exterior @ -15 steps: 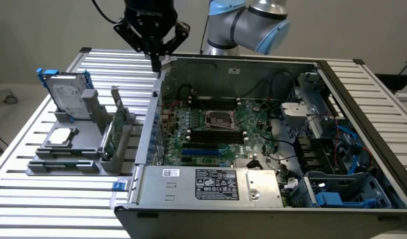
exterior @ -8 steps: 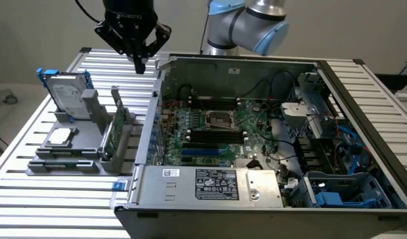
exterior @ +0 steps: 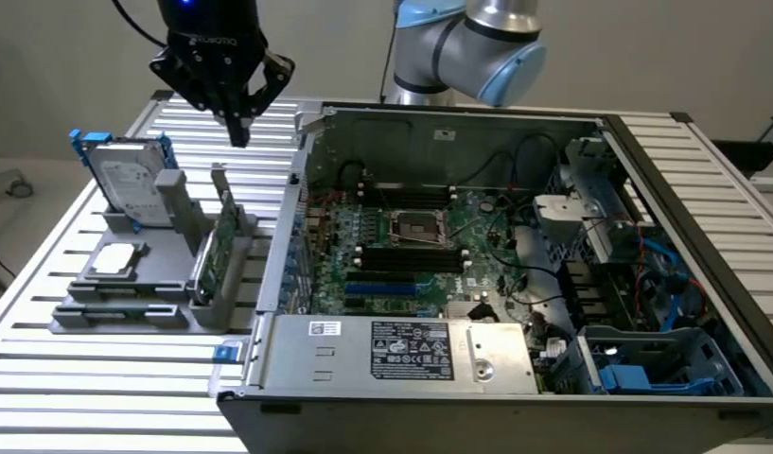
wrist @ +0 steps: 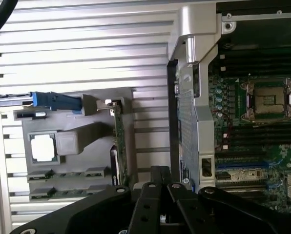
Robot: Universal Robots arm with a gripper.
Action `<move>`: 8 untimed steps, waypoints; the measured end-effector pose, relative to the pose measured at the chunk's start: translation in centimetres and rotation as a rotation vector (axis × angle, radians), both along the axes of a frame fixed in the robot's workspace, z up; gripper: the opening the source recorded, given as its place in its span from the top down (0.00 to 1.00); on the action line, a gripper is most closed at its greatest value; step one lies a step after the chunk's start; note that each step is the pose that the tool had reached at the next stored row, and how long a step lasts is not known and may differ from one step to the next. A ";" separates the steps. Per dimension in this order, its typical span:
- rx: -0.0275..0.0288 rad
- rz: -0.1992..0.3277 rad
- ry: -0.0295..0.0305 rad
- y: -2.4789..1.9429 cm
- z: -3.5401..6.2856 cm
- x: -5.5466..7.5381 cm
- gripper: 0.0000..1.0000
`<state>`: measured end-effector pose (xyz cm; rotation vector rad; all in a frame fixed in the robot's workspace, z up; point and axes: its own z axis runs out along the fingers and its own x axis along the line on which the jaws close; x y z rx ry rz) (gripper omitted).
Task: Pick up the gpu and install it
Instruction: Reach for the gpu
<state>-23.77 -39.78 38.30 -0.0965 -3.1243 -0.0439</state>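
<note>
So the gripper (exterior: 241,135) is pinched closed with nothing in it, hanging in the air above the slatted table (exterior: 96,397), well clear of everything. The gpu (exterior: 219,248) stands on its long edge in the grey holder (exterior: 121,317), down below the gripper and a bit toward the camera in the exterior view, with its far end the part closest to the fingertips. Nothing touches it from above.

From the wrist view, the gpu (wrist: 119,141) shows edge-on as a thin green strip, just beside the closed gripper (wrist: 159,176).

For room: the card sits on the holder's side nearest the open computer case (exterior: 291,189), with a narrow strip of bare table between holder and case wall. On the card's other side are the processor chip (exterior: 116,260) and the hard drive (exterior: 125,180) in its blue frame. The air over the card's top edge is open. Inside the case the motherboard (exterior: 412,246) lies uncovered.
</note>
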 end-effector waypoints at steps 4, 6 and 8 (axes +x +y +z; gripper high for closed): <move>-0.0011 0.015 0.0002 0.00 -0.27 -0.4 0.89; -0.0021 0.022 0.0002 0.00 -0.40 -0.6 0.89; -0.0041 0.026 0.0003 0.00 -0.51 -0.9 0.89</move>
